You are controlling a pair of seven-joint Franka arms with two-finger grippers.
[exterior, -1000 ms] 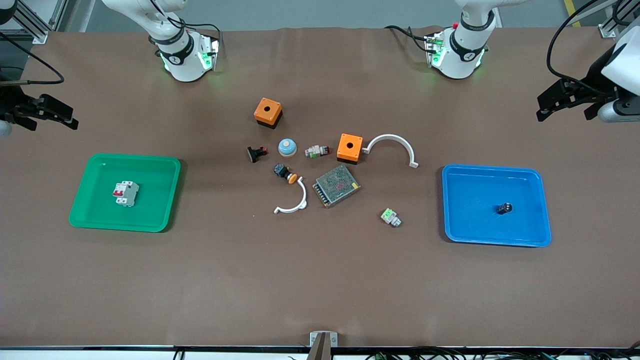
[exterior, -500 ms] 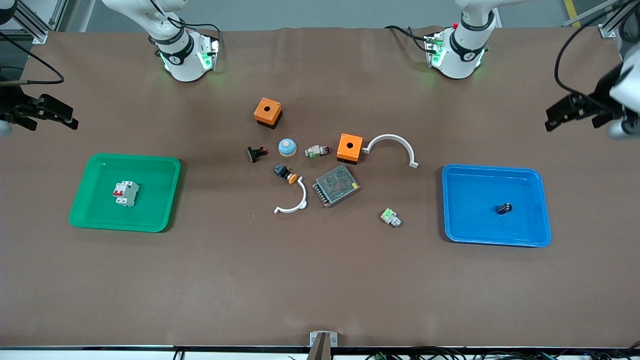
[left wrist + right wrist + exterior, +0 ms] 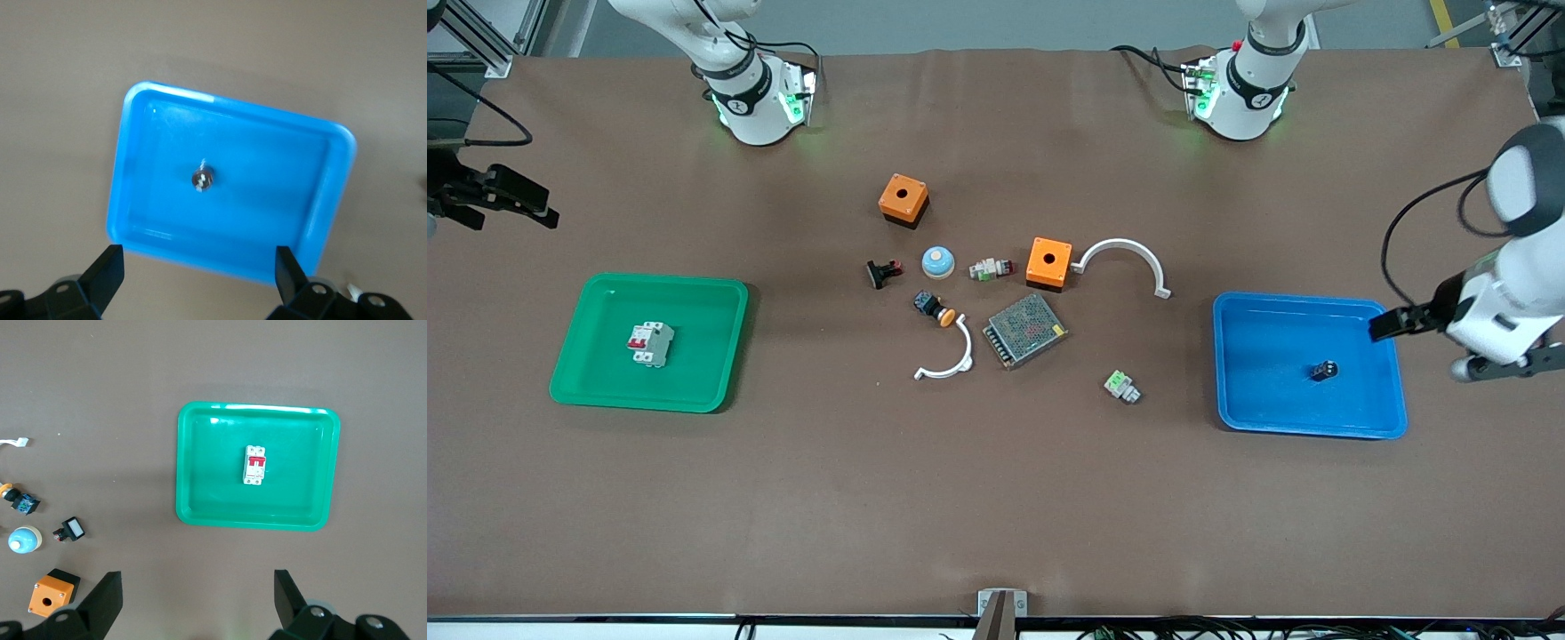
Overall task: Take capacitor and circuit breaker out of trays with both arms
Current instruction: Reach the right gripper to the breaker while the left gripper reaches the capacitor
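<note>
The capacitor, a tiny black cylinder, lies in the blue tray; it also shows in the left wrist view inside that tray. The breaker, a white block with red levers, lies in the green tray; the right wrist view shows it in that tray. My left gripper is open and empty in the air by the blue tray's rim, as the left wrist view shows. My right gripper is open and empty, high over bare table, as the right wrist view shows.
Loose parts lie mid-table: two orange boxes, two white arcs, a mesh-covered metal box, a blue dome, a black-and-red part, an orange-capped button, a white-and-green block.
My left gripper has swung from over bare table toward the front camera and now hangs by the blue tray's rim. My right gripper has shifted slightly outward. The parts have not moved.
</note>
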